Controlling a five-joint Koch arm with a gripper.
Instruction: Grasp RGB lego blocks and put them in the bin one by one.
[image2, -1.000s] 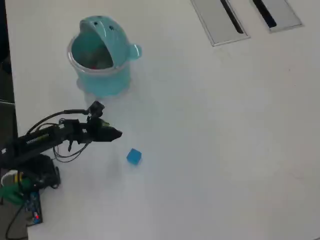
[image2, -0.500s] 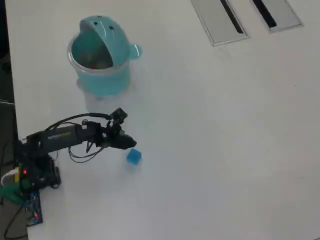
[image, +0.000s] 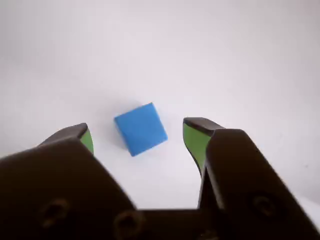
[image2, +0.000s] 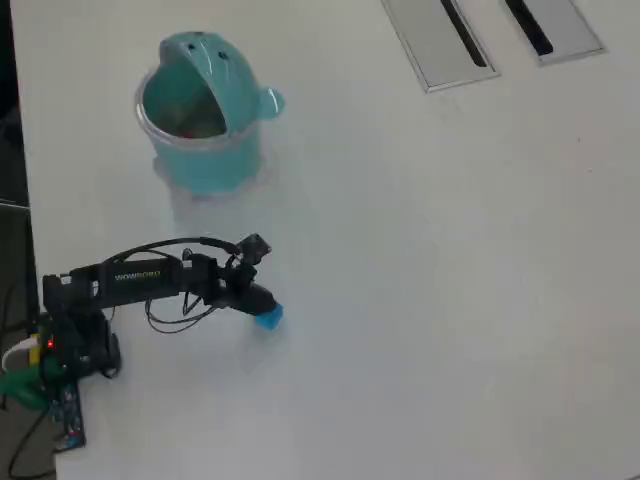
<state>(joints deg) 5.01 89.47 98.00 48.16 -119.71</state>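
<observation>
In the wrist view the gripper (image: 137, 136) stands wide open with its green-padded tips either side of the blue block (image: 140, 128), which lies corner-on, gripping nothing, while only the overhead view shows the bin (image2: 203, 115) well beyond the block (image2: 268, 317), mouth tilted leftward.

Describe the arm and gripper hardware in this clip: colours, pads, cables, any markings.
In the wrist view the gripper has dark, near-black plastic jaws with bright green pads on their inner faces and round screw holes in the body. In the overhead view the arm is black, with pale lettering too small to read along one link, thin black cables looping beside it, and a small red light at its base.
</observation>
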